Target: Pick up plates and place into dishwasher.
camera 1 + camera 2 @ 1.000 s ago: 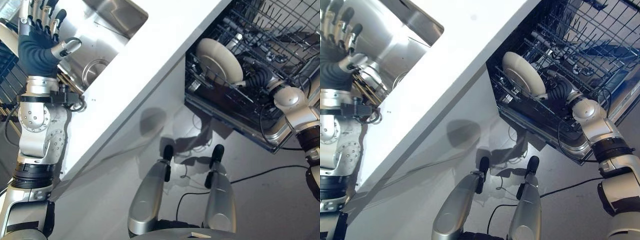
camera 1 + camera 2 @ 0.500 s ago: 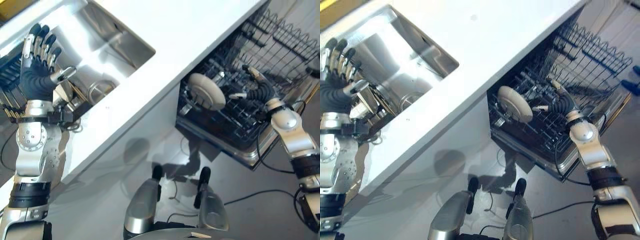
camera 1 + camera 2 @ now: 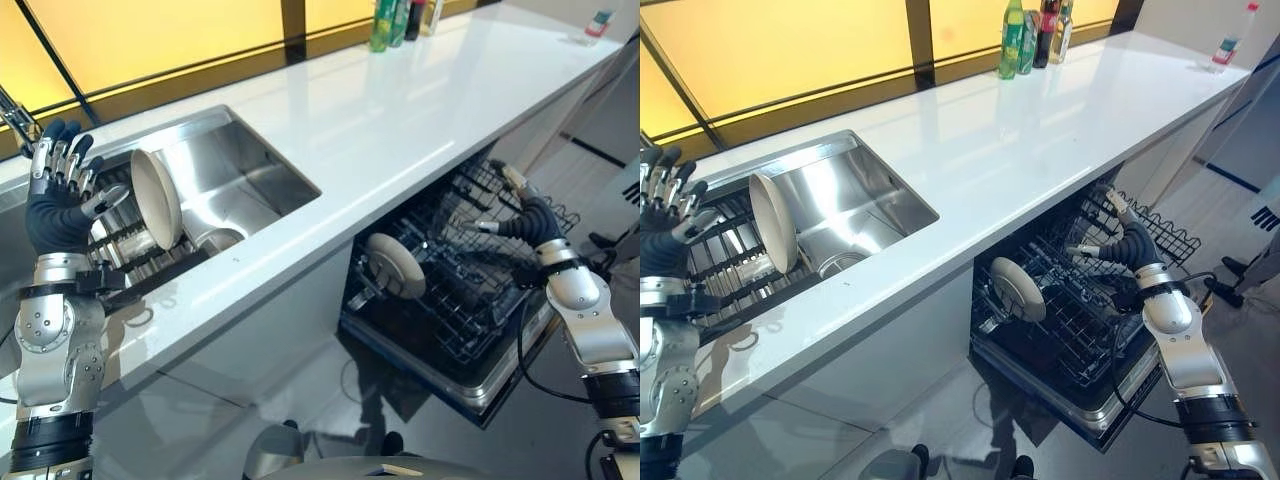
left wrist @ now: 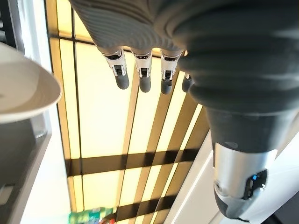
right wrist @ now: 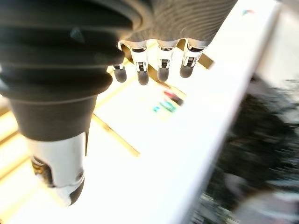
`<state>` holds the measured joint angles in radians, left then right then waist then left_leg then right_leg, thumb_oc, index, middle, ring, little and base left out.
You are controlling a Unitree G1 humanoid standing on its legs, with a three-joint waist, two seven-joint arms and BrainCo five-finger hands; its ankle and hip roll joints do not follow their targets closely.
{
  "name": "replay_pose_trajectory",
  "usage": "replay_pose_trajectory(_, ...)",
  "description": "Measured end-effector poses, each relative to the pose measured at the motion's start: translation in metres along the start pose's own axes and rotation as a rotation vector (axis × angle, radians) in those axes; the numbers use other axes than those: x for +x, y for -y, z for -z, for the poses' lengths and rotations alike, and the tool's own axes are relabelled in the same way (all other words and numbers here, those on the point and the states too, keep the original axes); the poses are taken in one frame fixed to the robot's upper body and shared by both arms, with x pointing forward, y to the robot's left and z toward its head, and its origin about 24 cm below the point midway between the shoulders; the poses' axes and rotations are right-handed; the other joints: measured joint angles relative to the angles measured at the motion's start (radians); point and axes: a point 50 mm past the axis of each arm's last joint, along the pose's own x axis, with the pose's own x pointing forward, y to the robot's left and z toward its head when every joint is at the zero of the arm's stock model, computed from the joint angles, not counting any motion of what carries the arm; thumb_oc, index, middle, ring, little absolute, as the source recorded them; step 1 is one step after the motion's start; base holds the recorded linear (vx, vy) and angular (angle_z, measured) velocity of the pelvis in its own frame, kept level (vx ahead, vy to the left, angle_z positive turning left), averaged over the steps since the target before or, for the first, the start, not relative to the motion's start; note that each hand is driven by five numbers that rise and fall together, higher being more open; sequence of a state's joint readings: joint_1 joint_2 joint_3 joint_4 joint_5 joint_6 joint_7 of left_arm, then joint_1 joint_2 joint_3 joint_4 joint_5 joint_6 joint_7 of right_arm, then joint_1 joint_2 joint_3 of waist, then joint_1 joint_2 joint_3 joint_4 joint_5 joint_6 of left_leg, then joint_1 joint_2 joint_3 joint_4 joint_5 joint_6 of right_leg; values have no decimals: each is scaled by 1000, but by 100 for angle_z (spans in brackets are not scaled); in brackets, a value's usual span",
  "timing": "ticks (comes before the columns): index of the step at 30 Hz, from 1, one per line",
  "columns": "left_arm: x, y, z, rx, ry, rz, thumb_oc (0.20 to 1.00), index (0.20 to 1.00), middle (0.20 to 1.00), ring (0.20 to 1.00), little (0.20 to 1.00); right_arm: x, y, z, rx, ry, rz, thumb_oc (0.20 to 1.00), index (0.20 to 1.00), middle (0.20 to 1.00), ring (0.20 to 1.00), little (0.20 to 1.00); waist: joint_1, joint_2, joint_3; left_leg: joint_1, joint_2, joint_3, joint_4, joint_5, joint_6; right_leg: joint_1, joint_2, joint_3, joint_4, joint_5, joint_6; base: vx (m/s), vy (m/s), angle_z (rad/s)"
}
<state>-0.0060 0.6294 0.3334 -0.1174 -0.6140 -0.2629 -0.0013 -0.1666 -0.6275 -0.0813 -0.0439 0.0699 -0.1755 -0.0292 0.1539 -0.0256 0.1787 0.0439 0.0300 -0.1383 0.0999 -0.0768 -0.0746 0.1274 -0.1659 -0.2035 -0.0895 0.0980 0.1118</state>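
Observation:
A cream plate [image 3: 396, 266] stands on edge in the lower dishwasher rack [image 3: 470, 310], with nothing touching it. My right hand [image 3: 527, 217] hovers open above the rack, to the right of that plate, its fingers [image 5: 160, 63] straight and empty. A second cream plate [image 3: 156, 197] stands upright in the dish rack [image 3: 135, 262] inside the sink; its rim [image 4: 25, 88] shows in the left wrist view. Just left of it my left hand [image 3: 56, 212] is raised and open, holding nothing.
The steel sink [image 3: 245, 165] sits in a long white countertop [image 3: 400, 110], with a round metal vessel [image 3: 218, 240] inside. Bottles [image 3: 395, 20] stand at the counter's back edge and one more [image 3: 600, 22] at the far right. The dishwasher door hangs open below.
The camera has swung up, so the whole scene has shifted. My right hand has drawn back from the plate in the dishwasher, up and to the right. The left hand stays raised and open.

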Motion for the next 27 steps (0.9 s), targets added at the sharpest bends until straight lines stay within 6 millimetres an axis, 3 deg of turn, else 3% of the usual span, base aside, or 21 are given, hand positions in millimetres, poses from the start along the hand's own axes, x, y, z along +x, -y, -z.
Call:
replay_pose_trajectory(6, -10, -1, 6, 52, -21, -25, 1000, 1000, 1000, 1000, 1000, -3, -7, -25, 94, 145, 13, 1000, 1000, 1000, 1000, 1000, 13, 3, -32, 17, 4, -5, -20, 20, -8, 34, 6, -19, 0, -17, 2, 8, -66, 22)
replay_pose_trajectory(13, -25, -7, 9, 452, -23, -15, 1000, 1000, 1000, 1000, 1000, -3, -9, -27, 139, 151, -7, 1000, 1000, 1000, 1000, 1000, 68, 11, -36, 28, -1, -23, 1, 22, -13, 72, 5, -48, 0, -31, -2, 21, 40, 13)
replay_pose_trajectory(18, -20, -13, -1, 630, 17, 40, 1000, 1000, 1000, 1000, 1000, -6, -15, -24, 149, 133, -26, 1000, 1000, 1000, 1000, 1000, 79, 21, -41, 30, 6, -2, -19, 32, -6, 68, -14, -52, 20, -45, 8, 114, 237, 15)
replay_pose_trajectory(24, -8, -22, -9, 891, 69, 75, 1000, 1000, 1000, 1000, 1000, -17, -19, -13, 186, 76, -45, 1000, 1000, 1000, 1000, 1000, 44, 14, -80, 33, -5, 33, -42, 47, 3, 41, -35, -24, 50, -61, 19, 196, 190, -2)
replay_pose_trajectory(27, -6, -29, -6, 1012, 85, 62, 1000, 1000, 1000, 1000, 1000, -19, -20, -11, 198, 64, -47, 1000, 1000, 1000, 1000, 1000, 3, 15, -88, 50, -7, 51, -53, 53, 5, 39, -35, -8, 53, -58, 30, 204, 167, -11)
